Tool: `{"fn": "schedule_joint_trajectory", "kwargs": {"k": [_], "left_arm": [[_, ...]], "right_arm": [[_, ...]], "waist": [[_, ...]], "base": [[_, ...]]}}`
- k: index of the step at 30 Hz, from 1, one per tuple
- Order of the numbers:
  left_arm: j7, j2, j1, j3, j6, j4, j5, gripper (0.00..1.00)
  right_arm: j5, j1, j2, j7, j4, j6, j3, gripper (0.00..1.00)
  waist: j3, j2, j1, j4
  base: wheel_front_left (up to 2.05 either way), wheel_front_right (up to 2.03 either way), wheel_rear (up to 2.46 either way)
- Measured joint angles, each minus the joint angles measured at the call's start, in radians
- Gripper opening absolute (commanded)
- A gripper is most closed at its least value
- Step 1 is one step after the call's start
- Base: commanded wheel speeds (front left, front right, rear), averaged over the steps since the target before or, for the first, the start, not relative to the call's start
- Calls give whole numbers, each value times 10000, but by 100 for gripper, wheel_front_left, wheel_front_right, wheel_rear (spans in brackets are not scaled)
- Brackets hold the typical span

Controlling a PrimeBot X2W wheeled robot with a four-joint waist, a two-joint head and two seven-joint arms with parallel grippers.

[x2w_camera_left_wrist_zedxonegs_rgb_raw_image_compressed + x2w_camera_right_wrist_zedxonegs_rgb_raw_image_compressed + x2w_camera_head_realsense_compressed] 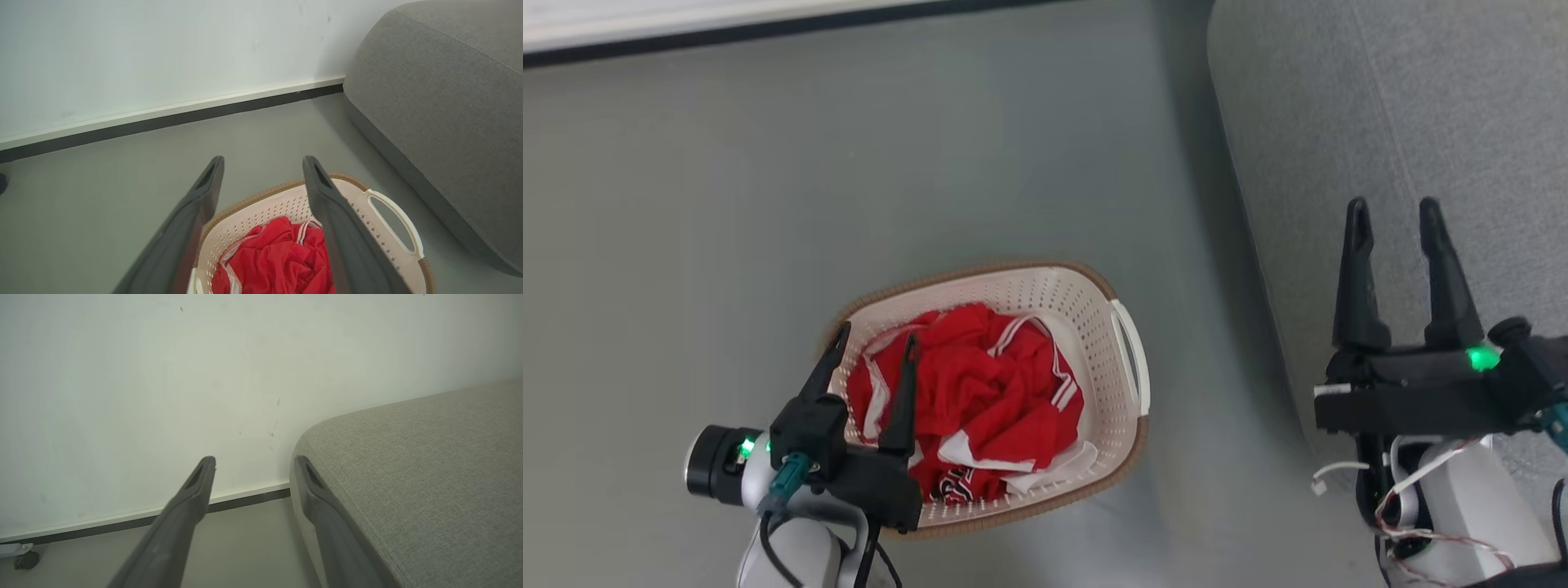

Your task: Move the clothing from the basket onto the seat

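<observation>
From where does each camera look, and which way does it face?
Head view: on the head, facing down at basket, clothing, seat; left hand and right hand, open.
Left wrist view: along its fingers, over the basket toward the wall.
Right wrist view: along its fingers, past the seat toward the wall.
Shared: seat in all.

soft, even light with a faint green cast and no hard glare. in the head view a broad dim shadow lies on the floor (1013, 163) along the edge of the seat (1421, 122), with a fainter one by the basket (1094, 327). green lamps (1482, 357) glow at both wrists, and the right one flares. in the left wrist view the fingers (351, 245) of the left end effector (263, 159) blur near the lens. in the right wrist view the wall (122, 375) looks pale and washed out.
</observation>
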Motion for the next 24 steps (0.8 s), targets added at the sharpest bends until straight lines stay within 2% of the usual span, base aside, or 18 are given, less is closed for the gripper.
{"fn": "schedule_joint_trajectory", "kwargs": {"k": [13, 20, 24], "left_arm": [[439, 163, -1620, -293, -186, 1233, 454, 100], [625, 140, -2017, -569, -261, 2203, 709, 100], [807, 167, -2168, -558, -157, 2811, 894, 100]], "right_arm": [[35, -1743, 115, 0, -211, 33, -368, 100], [35, -2102, 244, 0, 56, 121, -378, 100], [35, -2205, 311, 0, 134, 207, -320, 100]], "waist": [[2239, 0, -1, -541], [2962, 1, -1, -807], [3217, 0, -3, -1037]], "base": [[0, 0, 0], [0, 0, 0], [0, 0, 0]]}}
